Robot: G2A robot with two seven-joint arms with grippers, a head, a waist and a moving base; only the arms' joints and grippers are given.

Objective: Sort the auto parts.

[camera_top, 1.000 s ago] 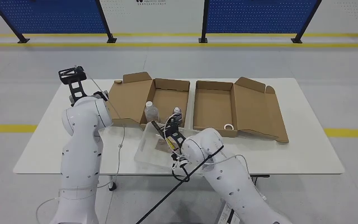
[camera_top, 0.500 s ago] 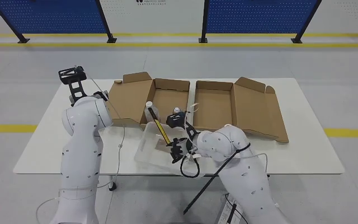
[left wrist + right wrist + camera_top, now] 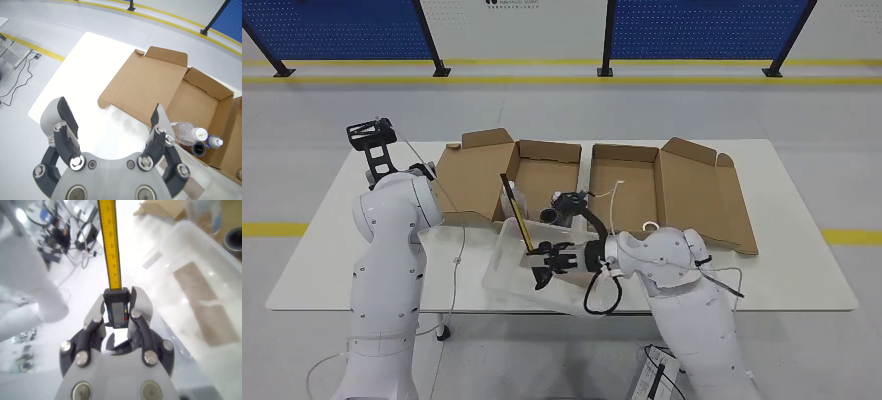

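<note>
Two open cardboard boxes sit side by side on the far half of the white table [image 3: 802, 270]. The left box [image 3: 542, 150] holds a clear plastic bottle [image 3: 183, 130], a small spray can [image 3: 213, 141] and a dark open tube [image 3: 198, 149], all grouped at its near edge. The right box [image 3: 627, 195] has a white tape roll [image 3: 651, 227] at its near wall. Just in front of the left box stands a clear plastic bin [image 3: 504, 262].

Over that bin, the right gripper [image 3: 547, 262] is clamped on the black display head of a digital caliper [image 3: 514, 210]. Its yellow scale points to the far side, toward the left box. In the right wrist view, both fingers [image 3: 134, 294] press the head's sides.

At the table's far left corner, the left gripper [image 3: 109, 106] hangs high with jaws spread wide and nothing between them.
</note>
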